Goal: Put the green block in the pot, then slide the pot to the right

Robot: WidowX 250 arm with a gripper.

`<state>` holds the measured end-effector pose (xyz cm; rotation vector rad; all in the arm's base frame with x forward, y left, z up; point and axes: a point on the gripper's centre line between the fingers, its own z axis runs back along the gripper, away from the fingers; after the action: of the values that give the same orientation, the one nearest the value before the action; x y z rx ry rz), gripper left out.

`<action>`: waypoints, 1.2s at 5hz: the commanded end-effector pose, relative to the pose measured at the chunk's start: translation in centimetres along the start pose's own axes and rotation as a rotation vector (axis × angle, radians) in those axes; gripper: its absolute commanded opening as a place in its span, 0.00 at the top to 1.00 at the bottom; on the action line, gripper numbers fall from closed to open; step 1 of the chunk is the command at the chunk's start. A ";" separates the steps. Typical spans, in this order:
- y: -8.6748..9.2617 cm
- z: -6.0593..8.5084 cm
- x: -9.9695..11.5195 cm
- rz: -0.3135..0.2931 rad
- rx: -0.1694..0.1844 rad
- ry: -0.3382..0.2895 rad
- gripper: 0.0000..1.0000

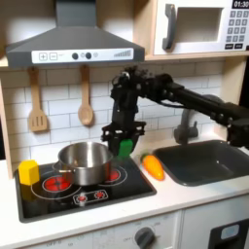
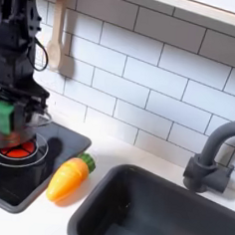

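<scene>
Green block [image 1: 124, 147] held off the stove, pinched between the fingertips of the gripper [image 1: 124, 144], just right of the pot [image 1: 86, 161] and above its rim level in the first exterior view. Block looks roughly cube-shaped, so no clear long axis; its faces seem about square to the counter, though the picture is soft. In the second exterior view the block [image 2: 1, 116] sits at the left edge, clamped in the gripper [image 2: 4, 113], over the red burner [image 2: 20, 152].

Pot stands upright on the black stovetop [image 1: 88, 195], handle toward the first exterior view's left. Yellow block [image 1: 29, 172] at the stovetop's left edge. Orange carrot toy [image 2: 70, 178] lies on the white counter between stovetop and dark sink [image 2: 152, 212], tip pointing toward the counter's front edge. White tile wall behind; wooden spatula [image 1: 37, 102] and spoon [image 1: 86, 97] hang there. Microwave keypad digits readable.
</scene>
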<state>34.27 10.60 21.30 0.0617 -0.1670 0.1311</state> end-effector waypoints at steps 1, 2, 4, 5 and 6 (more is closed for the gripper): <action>2.0 -0.2 2.4 0.066 0.027 -0.061 1.00; 2.5 -0.7 3.4 0.086 0.035 -0.074 1.00; 2.9 -1.4 4.9 0.090 0.044 -0.095 1.00; 3.4 -2.0 5.9 0.107 0.044 -0.091 1.00; 3.4 -2.7 6.6 0.098 0.047 -0.086 1.00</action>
<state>40.65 14.89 20.20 0.1048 -0.2586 0.2297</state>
